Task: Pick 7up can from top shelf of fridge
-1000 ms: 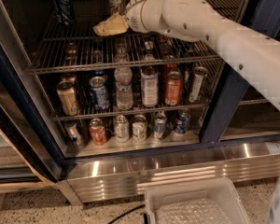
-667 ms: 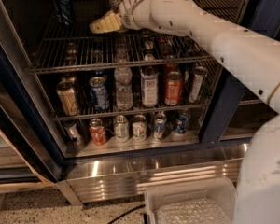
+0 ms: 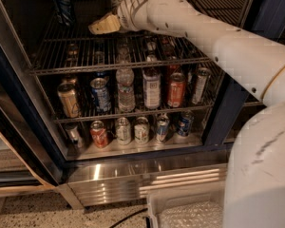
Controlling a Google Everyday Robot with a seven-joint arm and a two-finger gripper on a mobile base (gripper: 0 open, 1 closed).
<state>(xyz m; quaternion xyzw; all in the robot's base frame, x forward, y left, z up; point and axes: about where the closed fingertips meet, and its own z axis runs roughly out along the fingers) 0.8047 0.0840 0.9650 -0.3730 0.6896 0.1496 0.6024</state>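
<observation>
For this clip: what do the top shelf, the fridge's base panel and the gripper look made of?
Top shelf: thin parallel grey bars with small glints, likely bare or coated metal wire. Fridge base panel: ribbed, with bright mirror-like streaks, probably stainless steel. Gripper, above the top shelf's middle: tan and dull, perhaps rubber or plastic; can't be sure.
</observation>
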